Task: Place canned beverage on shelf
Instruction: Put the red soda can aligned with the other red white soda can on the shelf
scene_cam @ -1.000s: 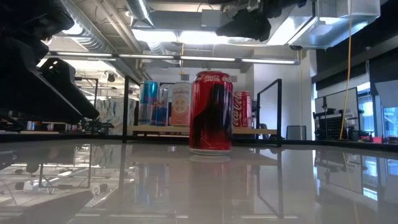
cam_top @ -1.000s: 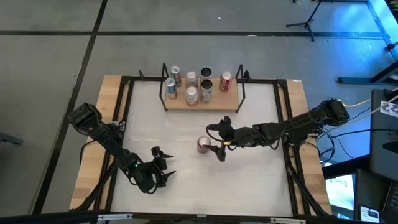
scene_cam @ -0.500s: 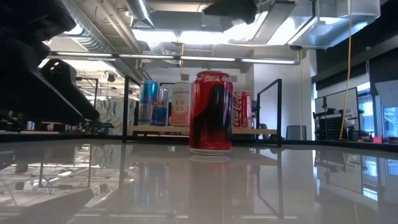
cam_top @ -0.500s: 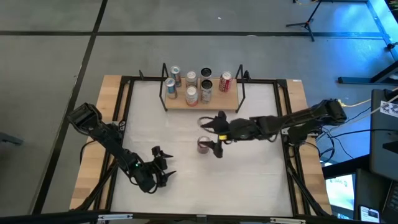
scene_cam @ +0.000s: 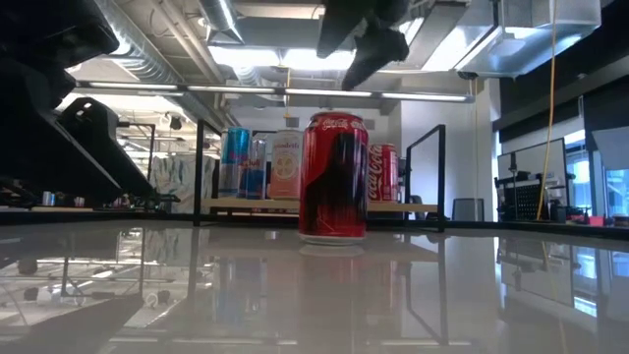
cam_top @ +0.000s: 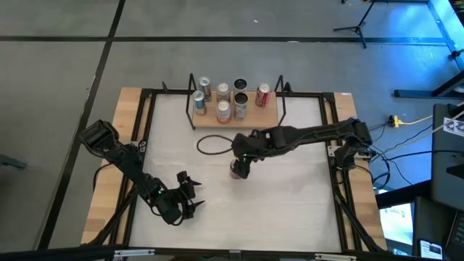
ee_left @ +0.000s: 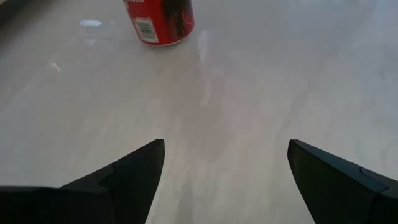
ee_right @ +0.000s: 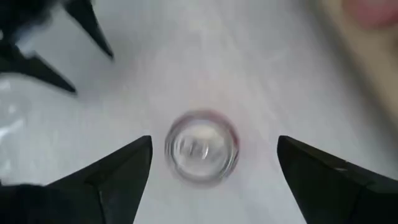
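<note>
1. The red cylindrical aluminium drink can [cam_top: 237, 169] stands upright on the pale glossy worktop [cam_top: 290, 210], its long axis vertical and its silver lid facing up. It sits near the worktop's middle, well apart from the low light-wood shelf in a thin black metal frame [cam_top: 250, 116], which lies toward 12 o'clock from it in the high view.
2. The right end effector [cam_top: 243, 158] hangs directly above the can, pointing down. Its two dark fingers [ee_right: 118, 171] are spread wide, one to either side of the lid, and hold nothing. The can lies straight below, so the coming move looks like a plain vertical descent.
3. The shelf already carries several upright cans [cam_top: 222, 110], with bare board left toward its 3 o'clock end.
4. The left end effector [cam_top: 187, 197] waits toward 8 o'clock from the can, well apart, fingers wide and empty. The right arm is clearly the nearer.
</note>
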Available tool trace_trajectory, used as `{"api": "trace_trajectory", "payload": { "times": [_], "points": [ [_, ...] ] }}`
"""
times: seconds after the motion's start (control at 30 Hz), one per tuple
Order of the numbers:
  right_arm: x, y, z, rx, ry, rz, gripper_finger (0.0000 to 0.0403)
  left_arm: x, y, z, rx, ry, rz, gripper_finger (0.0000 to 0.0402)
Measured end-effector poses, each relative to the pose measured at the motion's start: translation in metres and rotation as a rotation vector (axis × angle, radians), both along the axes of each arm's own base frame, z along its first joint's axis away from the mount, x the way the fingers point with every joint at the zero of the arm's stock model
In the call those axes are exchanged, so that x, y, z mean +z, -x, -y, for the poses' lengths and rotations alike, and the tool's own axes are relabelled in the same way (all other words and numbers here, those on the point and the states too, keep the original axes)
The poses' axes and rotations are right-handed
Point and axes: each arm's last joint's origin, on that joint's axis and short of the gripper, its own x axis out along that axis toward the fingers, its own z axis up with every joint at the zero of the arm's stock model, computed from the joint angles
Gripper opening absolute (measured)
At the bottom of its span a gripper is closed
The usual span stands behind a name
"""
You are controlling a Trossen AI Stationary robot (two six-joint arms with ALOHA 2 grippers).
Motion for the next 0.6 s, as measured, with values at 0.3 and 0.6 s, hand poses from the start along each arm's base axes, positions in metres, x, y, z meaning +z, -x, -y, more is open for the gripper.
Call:
{"api": "trace_trajectory", "payload": {
  "times": [0.3, 0.6],
  "points": [
    [-0.030, -0.013, -0.004, -0.011, -0.040, -0.098, 0.0340, 0.000, 0.000, 0.000, 0.002, -0.004, 0.000, 0.0330],
    [-0.037, -0.019, -0.005, -0.003, -0.035, -0.095, 0.0340, 0.000, 0.000, 0.000, 0.002, -0.005, 0.000, 0.0330]
  ]
}}
